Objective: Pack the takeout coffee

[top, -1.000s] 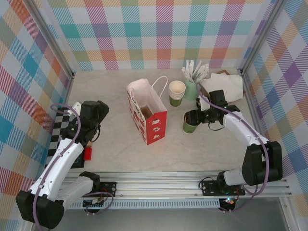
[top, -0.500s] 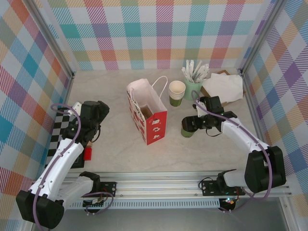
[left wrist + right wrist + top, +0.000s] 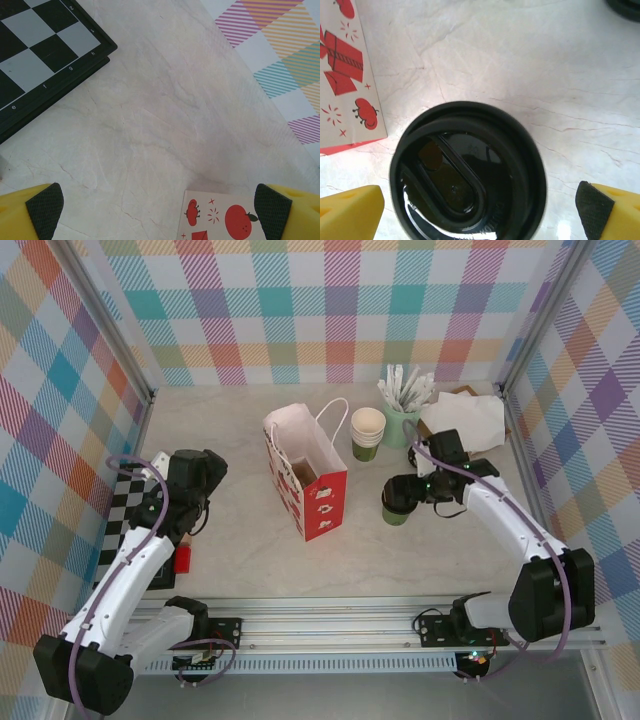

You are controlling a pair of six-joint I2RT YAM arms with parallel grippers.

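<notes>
The takeout coffee [image 3: 396,508], a short dark-green cup with a black lid [image 3: 467,175], stands upright on the marble table just right of the red-and-white paper bag [image 3: 315,475]. My right gripper [image 3: 405,490] hovers over it, open. In the right wrist view the right gripper [image 3: 480,212] straddles the lid, with table showing between each fingertip [image 3: 350,210] and the rim. The bag's printed side [image 3: 345,75] is at the left of that view. My left gripper [image 3: 185,515] hangs open over bare table left of the bag, nothing between its fingers [image 3: 42,210], and the bag's corner [image 3: 225,220] is near its right finger.
A stack of cream-lined green cups [image 3: 367,433], a mint cup of white sticks [image 3: 402,415] and crumpled white paper [image 3: 465,418] stand behind the coffee. A chessboard [image 3: 125,515] [image 3: 40,60] lies at the left edge, a small red block [image 3: 182,558] beside it.
My right gripper's jaws have spread wider around the lid, and the arm shifted slightly at the same height. The cup stays on the table. The left arm has not moved.
</notes>
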